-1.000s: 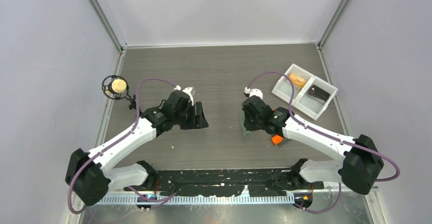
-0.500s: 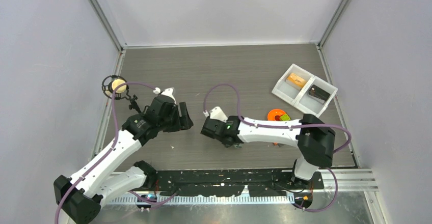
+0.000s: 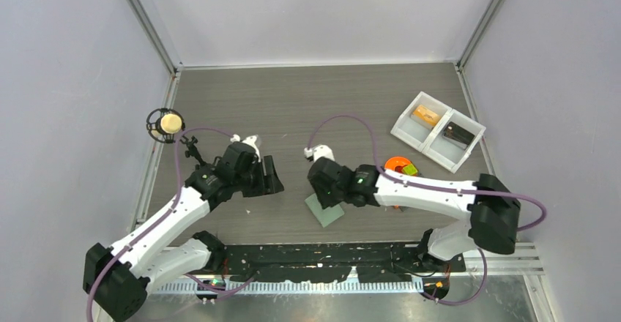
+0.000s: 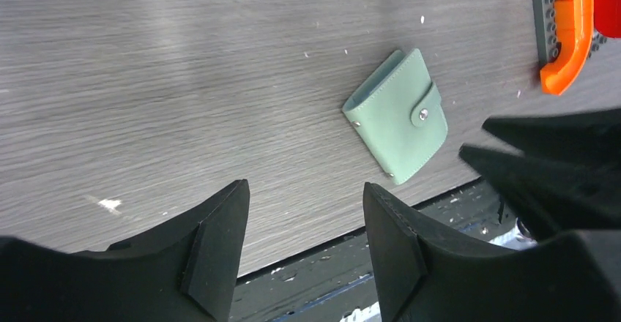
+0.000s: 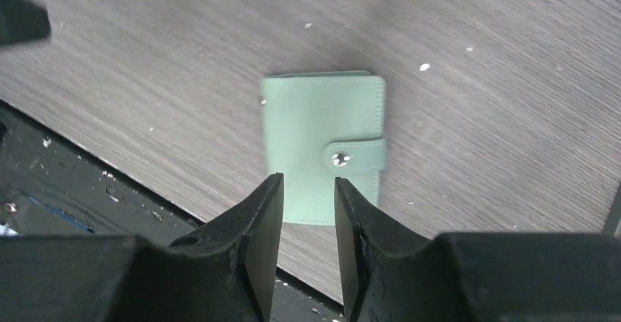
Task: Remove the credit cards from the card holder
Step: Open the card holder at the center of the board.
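Found holder [image 5: 322, 143] lying flat, snapped shut, close to table's [image 3: 293, 102] near edge, under right gripper [image 5: 307, 190]; jaws slightly parted, gripping nothing. Noted left gripper [image 4: 304, 197] released, empty, apart leftward. Observed orange-topped plate [image 3: 399, 167] beside right arm, open tabletop behind. Recorded tray [image 3: 437, 133] far right: tan item, dark item.

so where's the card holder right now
In the top view the card holder lies closed near the middle of the table's front edge, directly below the right gripper, left of the orange piece.
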{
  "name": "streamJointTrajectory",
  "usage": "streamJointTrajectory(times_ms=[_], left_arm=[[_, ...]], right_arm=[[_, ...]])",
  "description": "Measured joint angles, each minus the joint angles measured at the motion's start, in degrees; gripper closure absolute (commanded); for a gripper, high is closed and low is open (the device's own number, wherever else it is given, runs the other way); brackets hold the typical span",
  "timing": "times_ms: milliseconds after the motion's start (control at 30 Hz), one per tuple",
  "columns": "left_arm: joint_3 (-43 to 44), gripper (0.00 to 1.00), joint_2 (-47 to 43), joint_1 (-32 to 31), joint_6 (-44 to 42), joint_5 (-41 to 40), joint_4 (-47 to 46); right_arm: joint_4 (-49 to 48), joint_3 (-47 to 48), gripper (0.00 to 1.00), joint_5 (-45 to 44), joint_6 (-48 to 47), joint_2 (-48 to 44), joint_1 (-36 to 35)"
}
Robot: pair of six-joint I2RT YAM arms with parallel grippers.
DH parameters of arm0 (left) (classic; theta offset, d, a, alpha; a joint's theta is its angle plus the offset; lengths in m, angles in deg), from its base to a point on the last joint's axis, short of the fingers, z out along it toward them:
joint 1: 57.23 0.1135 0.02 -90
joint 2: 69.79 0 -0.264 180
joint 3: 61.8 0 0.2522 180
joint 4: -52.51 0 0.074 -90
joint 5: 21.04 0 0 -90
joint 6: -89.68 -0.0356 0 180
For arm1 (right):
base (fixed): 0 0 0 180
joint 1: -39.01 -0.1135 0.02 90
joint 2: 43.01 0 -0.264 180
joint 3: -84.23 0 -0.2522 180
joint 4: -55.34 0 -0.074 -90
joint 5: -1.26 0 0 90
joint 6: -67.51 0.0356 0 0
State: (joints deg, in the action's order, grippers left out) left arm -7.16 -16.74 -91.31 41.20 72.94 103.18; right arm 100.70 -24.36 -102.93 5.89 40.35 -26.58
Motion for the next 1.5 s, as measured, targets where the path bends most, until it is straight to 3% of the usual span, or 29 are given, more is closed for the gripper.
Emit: streamJointTrajectory(times_ms=[233,467,867,1200,1500], left_arm=[[-5.0,0.43,7.8,-2.1,3.6,6.7,-9.6],[-6.6,0.45,16.6,-6.0,7.8,10.2,-19.0],[-10.7,0.52,23.5,-6.4,13.2,14.8,-32.7],[-11.3,0.54,26.0,-6.4,13.9,15.6,-36.7],[-11.3,0.56,26.9,-6.4,13.8,15.5,-37.1]], right_arm=[[-6.0,-8.5,0.59,6.3,-1.6,-5.6,8.7],[-10.3,-11.0,0.62,9.6,-3.1,-4.9,8.9],[-15.1,-12.6,0.64,11.5,-3.0,-0.5,8.9],[-15.7,-12.7,0.67,8.2,-2.7,2.2,7.4],[-15.8,-12.5,0.94,2.6,-1.5,2.7,4.8]])
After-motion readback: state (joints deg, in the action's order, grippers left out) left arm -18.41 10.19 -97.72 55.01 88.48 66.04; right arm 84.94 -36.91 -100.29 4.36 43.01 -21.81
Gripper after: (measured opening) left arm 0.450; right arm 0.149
